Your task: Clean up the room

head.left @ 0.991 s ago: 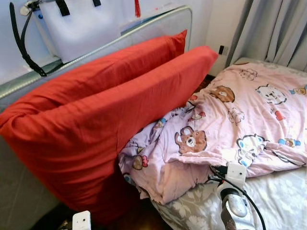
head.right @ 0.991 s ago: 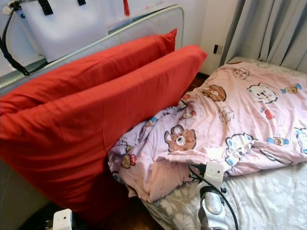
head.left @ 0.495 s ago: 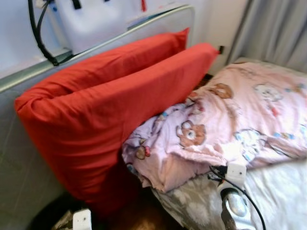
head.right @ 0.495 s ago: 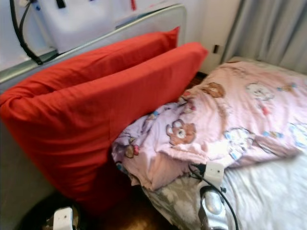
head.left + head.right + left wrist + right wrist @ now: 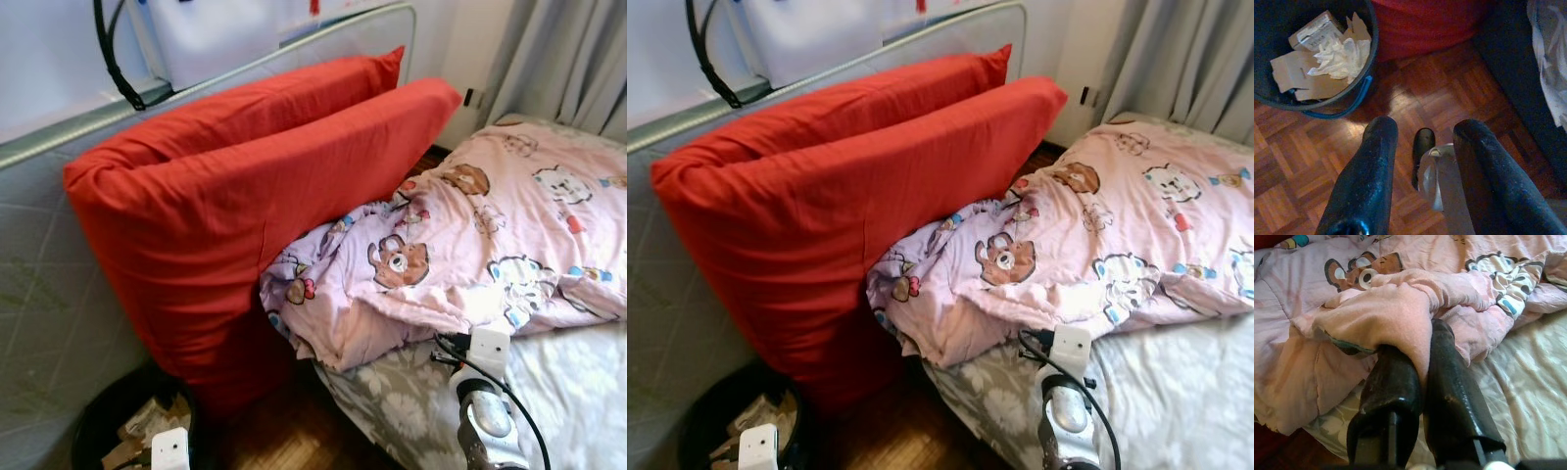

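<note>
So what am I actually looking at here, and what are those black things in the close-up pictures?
A walking household robot took these. Two pictures come from cameras in its head, looking down at a bed; two come from cameras on its wrists. On the bed lies a pink cartoon blanket, and a folded red cushion leans against an upright mattress beside it. The black things are the fingers of its claws. The right claw is shut on a fold of the blanket. The left claw hangs open above the wooden floor, near a black bin holding cardboard and crumpled paper.
</note>
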### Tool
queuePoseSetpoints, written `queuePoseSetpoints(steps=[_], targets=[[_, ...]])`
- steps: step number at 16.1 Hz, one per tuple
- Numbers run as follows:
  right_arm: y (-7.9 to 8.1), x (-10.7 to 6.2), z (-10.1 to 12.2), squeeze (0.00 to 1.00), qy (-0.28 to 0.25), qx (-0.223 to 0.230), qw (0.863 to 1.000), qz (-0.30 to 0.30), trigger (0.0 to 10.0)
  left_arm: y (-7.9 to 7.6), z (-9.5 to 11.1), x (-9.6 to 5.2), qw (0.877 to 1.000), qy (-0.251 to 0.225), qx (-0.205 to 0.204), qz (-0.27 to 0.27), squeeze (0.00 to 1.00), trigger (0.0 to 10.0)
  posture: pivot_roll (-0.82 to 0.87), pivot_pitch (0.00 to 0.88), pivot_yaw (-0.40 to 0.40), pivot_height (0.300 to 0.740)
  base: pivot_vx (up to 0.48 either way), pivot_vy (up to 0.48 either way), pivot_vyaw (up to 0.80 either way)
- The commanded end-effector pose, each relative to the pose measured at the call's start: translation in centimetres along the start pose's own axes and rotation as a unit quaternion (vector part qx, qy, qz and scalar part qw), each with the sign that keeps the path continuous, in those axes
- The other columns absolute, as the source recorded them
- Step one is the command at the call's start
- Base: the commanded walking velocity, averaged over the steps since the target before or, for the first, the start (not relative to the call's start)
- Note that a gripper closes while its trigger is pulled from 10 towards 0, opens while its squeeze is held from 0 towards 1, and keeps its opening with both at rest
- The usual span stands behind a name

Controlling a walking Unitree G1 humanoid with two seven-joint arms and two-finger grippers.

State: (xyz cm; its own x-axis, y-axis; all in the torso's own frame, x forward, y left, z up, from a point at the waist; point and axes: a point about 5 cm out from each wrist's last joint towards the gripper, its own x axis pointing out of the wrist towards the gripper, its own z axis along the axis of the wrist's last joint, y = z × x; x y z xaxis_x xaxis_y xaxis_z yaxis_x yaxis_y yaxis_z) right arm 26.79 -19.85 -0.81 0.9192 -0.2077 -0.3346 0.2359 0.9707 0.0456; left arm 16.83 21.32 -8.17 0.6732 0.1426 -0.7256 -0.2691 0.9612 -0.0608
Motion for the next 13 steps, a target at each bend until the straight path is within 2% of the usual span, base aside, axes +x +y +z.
queuePoseSetpoints(steps=[1,9,13], targets=[[-0.3,0.0,0.1,0.0,-0.001,0.004,1.0,-0.007,10.0,0.4,-0.4,-0.1,1.0,0.008,0.008,0.004,0.0,10.0,-0.03,0.015,0.025,0.74,-0.244,0.0,0.0],[-0.4,-0.1,-0.1,0.0,0.001,0.006,1.0,-0.011,10.0,0.5,-0.3,-0.1,1.0,0.009,0.009,0.005,0.0,10.0,-0.02,0.018,0.026,0.74,-0.248,0.0,0.0],[-1.5,0.3,0.6,0.0,-0.011,0.004,0.999,-0.034,10.0,0.6,-0.6,-0.2,1.0,0.014,0.008,0.007,0.0,10.0,-0.02,0.02,0.025,0.74,-0.247,0.0,0.0]])
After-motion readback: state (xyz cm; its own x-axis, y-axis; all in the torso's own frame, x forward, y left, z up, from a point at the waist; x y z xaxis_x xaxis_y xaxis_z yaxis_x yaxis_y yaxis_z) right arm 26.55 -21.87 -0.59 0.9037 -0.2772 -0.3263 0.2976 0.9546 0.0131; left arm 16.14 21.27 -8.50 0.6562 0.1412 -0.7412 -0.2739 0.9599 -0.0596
